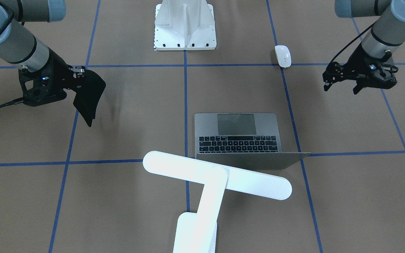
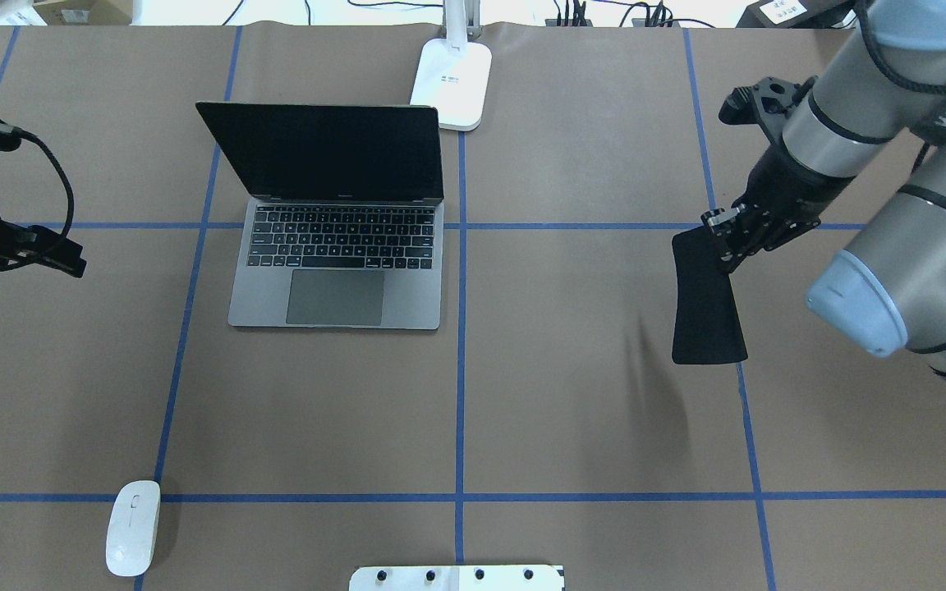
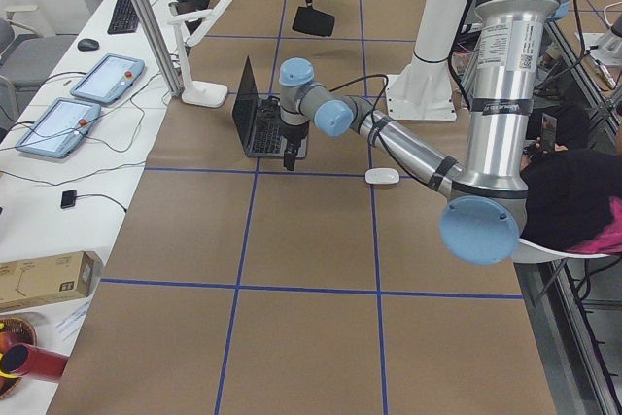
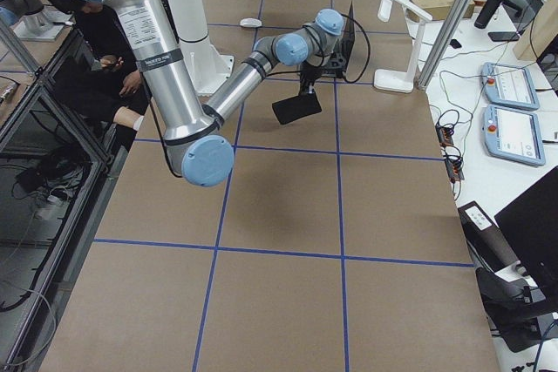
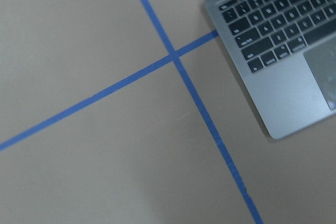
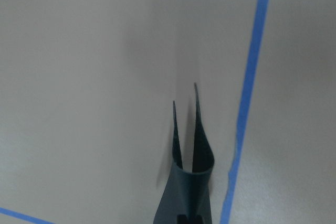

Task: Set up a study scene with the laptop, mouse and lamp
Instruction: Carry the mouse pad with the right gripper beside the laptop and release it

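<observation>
The laptop stands open on the brown table, also in the overhead view. The white lamp stands behind it, its bar head over the lid; its base shows in the overhead view. The white mouse lies alone near the robot's edge. My right gripper is shut on a black mouse pad, which hangs bent above the table. My left gripper is open and empty, hovering left of the laptop.
A white ribbed pedestal stands at the robot's edge of the table. Blue tape lines cross the brown table surface. Tablets and a keyboard lie on a side desk beyond the table. A person sits behind the robot.
</observation>
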`<state>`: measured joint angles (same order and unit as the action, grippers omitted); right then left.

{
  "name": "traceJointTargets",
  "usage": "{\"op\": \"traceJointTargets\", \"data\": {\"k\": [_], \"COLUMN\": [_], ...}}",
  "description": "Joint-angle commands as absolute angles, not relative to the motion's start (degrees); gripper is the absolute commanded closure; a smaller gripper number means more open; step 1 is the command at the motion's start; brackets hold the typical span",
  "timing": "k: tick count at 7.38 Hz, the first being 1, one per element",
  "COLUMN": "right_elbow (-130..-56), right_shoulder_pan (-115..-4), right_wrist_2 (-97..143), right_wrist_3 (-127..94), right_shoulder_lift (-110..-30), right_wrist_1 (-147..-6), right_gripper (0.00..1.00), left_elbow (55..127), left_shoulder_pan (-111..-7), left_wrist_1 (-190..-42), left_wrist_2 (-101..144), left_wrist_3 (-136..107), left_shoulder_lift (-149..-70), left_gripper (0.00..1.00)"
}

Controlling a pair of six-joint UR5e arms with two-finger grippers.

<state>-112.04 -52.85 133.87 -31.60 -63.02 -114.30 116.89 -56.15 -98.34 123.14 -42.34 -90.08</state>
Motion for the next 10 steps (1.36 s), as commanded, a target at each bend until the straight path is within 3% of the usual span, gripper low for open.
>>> {"op": "traceJointTargets", "data": {"k": [1,3,4,8,10], "right_elbow": [-103.6,-86.7,-82.3,-83.1,-87.7], "right_shoulder_pan": [-53.2,-53.7,-53.7,-54.0,-54.5], "right_wrist_2": [131.4,131.3,131.6,131.4,131.2], "right_wrist_3": [-27.1,-19.3,-16.8,-15.7,-15.7], "right_shoulder_lift": [-49.9,-39.2,-36.4,-36.4,-36.7], "right_wrist_1": [-122.9,-122.9,-122.9,-123.1,-128.5], "right_gripper": [0.88,0.88,0.88,0.87,0.87], "left_elbow": [116.8,116.8,116.8,117.9,118.7], "left_shoulder_pan": [-54.9,-49.1,-46.9,-37.6,-34.5], "left_wrist_1": [-107.7,-112.9,-113.7,-113.8,-113.8], "left_wrist_2": [123.2,123.0,122.9,122.9,122.8], "left_wrist_3": [-53.9,-64.2,-67.2,-67.4,-67.3], "left_shoulder_lift": [-82.7,-79.0,-78.8,-78.7,-78.7], "left_gripper": [0.01,0.01,0.01,0.01,0.01]}}
